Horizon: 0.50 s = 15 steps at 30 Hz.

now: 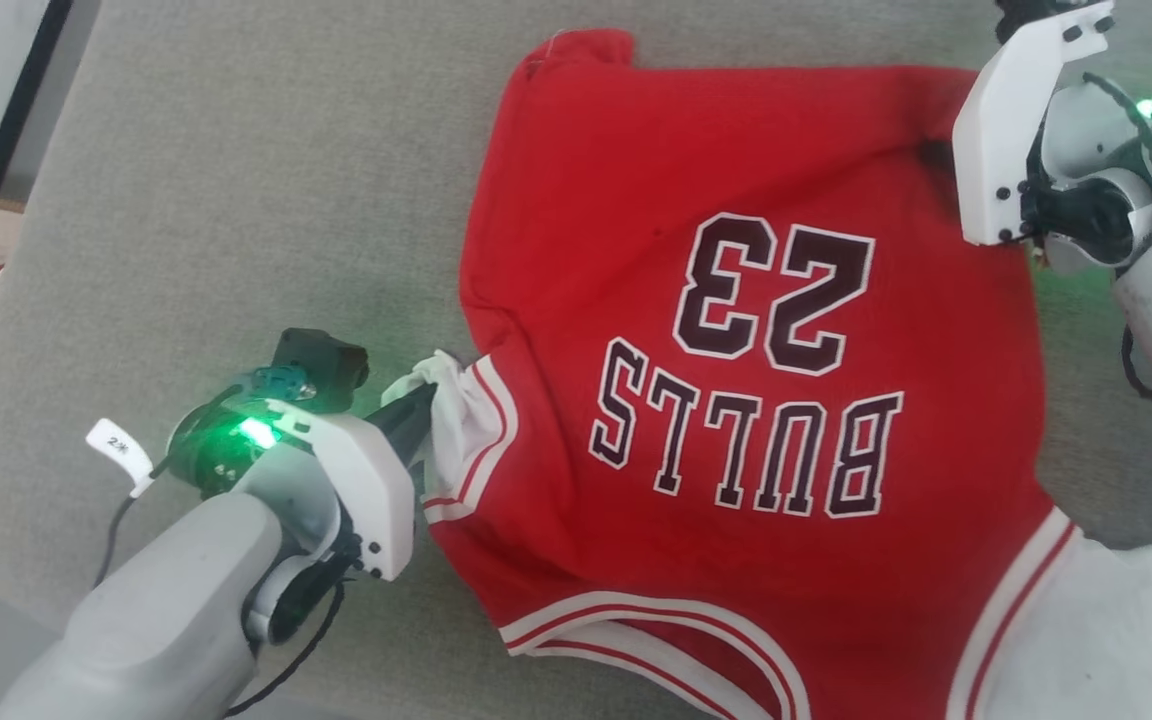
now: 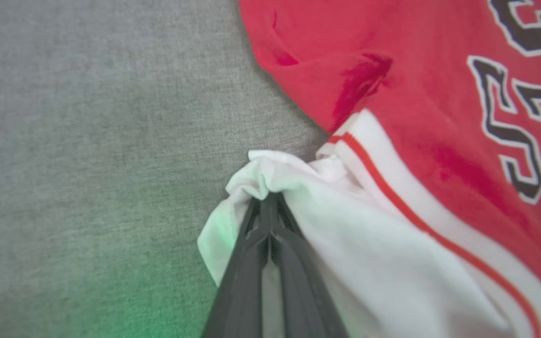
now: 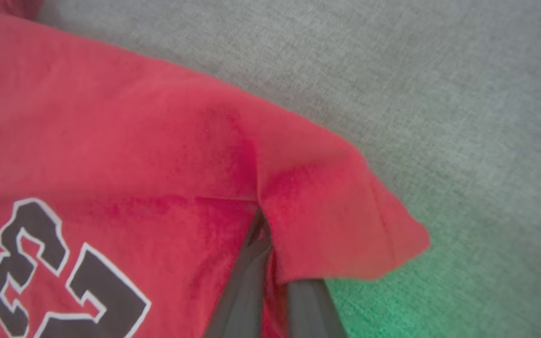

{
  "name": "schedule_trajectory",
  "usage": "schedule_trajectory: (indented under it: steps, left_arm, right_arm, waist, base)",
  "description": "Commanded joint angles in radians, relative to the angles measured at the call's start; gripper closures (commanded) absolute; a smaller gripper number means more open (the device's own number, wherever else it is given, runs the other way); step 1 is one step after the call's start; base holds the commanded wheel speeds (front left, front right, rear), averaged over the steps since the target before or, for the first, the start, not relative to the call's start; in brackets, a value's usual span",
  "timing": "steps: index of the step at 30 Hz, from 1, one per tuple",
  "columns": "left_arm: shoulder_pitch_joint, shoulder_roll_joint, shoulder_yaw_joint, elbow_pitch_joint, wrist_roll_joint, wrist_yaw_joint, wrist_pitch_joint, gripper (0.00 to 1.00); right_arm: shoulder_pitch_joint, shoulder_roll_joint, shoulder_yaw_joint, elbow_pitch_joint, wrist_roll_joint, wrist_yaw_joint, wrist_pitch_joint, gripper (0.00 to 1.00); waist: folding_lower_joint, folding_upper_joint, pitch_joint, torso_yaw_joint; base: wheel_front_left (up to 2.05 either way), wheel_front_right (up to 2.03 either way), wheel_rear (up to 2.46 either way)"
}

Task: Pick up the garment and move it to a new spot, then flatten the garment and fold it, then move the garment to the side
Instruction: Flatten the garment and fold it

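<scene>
Garment [image 3: 111,141] apparently in right end effector [image 3: 262,232]

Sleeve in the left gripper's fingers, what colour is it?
White sleeve, edged with a red stripe; clearest in the left wrist view.

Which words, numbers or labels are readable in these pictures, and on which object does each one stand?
"23": dark numerals outlined in white on the red garment, upside down in the head view.
"BULLS": dark block letters outlined in white on the same garment, also upside down, nearer the robot than the number.
Small white tag, lower left of the head view: a dark marking, too small to read.
Wrist views: cut-off pieces of the same print, not readable by themselves.
</scene>
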Motion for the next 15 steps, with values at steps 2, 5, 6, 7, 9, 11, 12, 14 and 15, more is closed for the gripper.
schedule_trajectory:
  steps: [2,5,6,7,9,11,12,14,15]
  left_arm:
    - [0.032,0.036,0.000,0.053,-0.004,0.020,0.014,1.00]
    - [0.041,0.057,0.009,0.042,-0.006,0.027,0.013,1.00]
    - [0.042,0.067,0.010,0.036,-0.006,0.031,0.013,1.00]
    - [0.044,0.073,0.013,0.031,-0.008,0.034,0.014,1.00]
    - [0.053,0.089,0.017,0.019,-0.012,0.039,0.017,1.00]
    - [0.061,0.101,0.021,0.007,-0.017,0.045,0.019,1.00]
    - [0.064,0.107,0.021,-0.001,-0.017,0.048,0.023,1.00]
    - [0.071,0.120,0.022,-0.019,-0.014,0.054,0.025,1.00]
    - [0.073,0.125,0.024,-0.026,-0.016,0.059,0.028,1.00]
  right_arm:
    - [0.044,-0.025,0.022,-0.004,0.017,-0.002,0.022,1.00]
    - [0.056,-0.062,0.042,-0.060,0.050,-0.002,0.030,1.00]
    - [0.062,-0.073,0.045,-0.082,0.063,-0.002,0.034,1.00]
    - [0.068,-0.086,0.050,-0.107,0.073,-0.002,0.034,1.00]
    - [0.086,-0.113,0.061,-0.156,0.094,-0.002,0.042,1.00]
    - [0.106,-0.137,0.067,-0.209,0.117,-0.002,0.050,1.00]
    - [0.120,-0.148,0.068,-0.238,0.129,-0.002,0.056,1.00]
    - [0.152,-0.173,0.070,-0.290,0.150,-0.002,0.072,1.00]
    - [0.170,-0.185,0.069,-0.320,0.158,-0.002,0.078,1.00]
  waist:
    - [0.0001,-0.0001,-0.014,-0.022]
    - [0.0001,-0.0001,-0.030,-0.047]
    - [0.0001,-0.0001,-0.035,-0.056]
    - [0.0001,-0.0001,-0.040,-0.066]
    - [0.0001,-0.0001,-0.050,-0.086]
    - [0.0001,-0.0001,-0.059,-0.106]
    - [0.0001,-0.0001,-0.064,-0.116]
    - [0.0001,-0.0001,-0.073,-0.135]
    - [0.0001,-0.0001,-0.078,-0.144]
  base:
    - [0.00,0.00,0.00]
    - [0.00,0.00,0.00]
    - [0.00,0.00,0.00]
    - [0.00,0.00,0.00]
    - [0.00,0.00,0.00]
    - [0.00,0.00,0.00]
    - [0.00,0.00,0.00]
    - [0.00,0.00,0.00]
    - [0.00,0.00,0.00]
